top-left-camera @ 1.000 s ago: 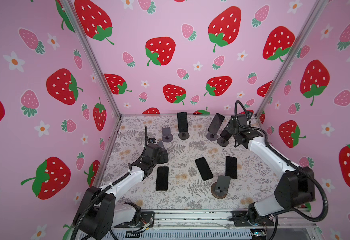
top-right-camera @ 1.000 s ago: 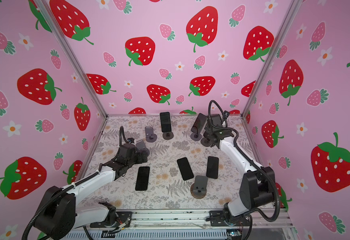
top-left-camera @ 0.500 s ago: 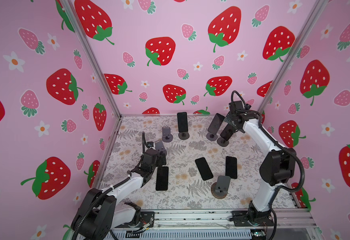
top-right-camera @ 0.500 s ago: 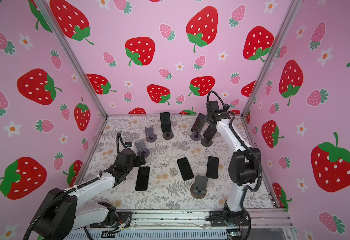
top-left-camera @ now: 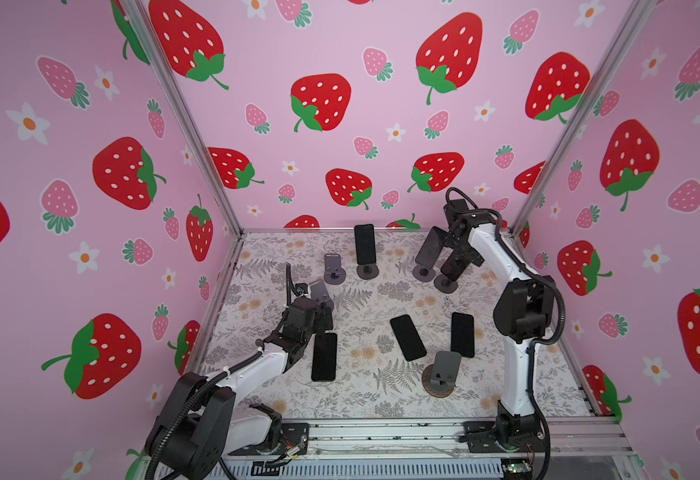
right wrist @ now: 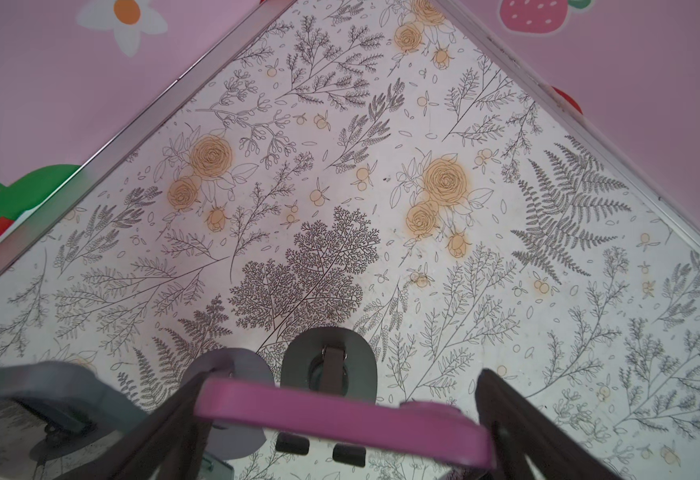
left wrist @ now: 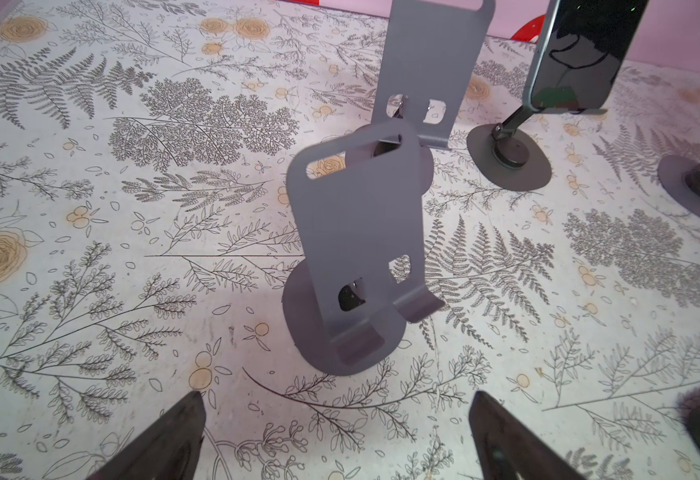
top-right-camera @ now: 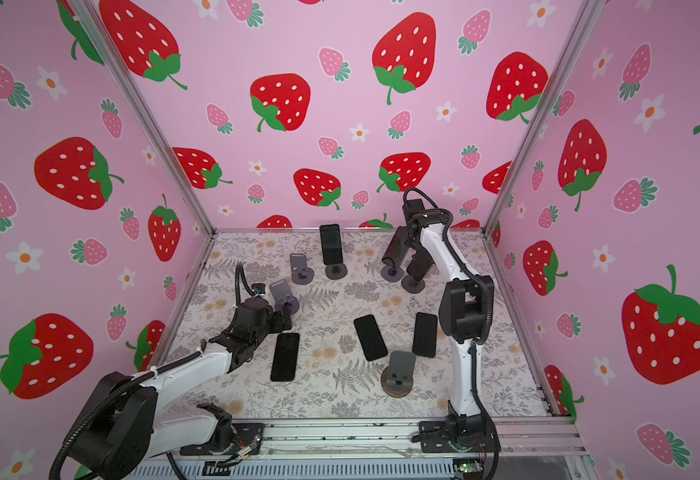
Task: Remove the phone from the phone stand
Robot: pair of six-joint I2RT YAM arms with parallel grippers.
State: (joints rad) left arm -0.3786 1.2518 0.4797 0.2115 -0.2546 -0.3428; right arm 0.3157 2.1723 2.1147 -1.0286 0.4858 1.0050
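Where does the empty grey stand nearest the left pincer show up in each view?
In a top view: the empty stand is left of centre, just beyond the left pincer.
In a top view: the empty stand is likewise left of centre.
Left wrist: mid-frame, its ledge toward the camera.
Right wrist: not in it.
Shared landmark: the upright phone on its stand behind it, seen in all but the right wrist view.

Three pink walls, strawberry-and-daisy print. Aluminium corner posts far left and far right. Pale counter, fern-and-rose pattern. Metal rail along near edge. Light even.
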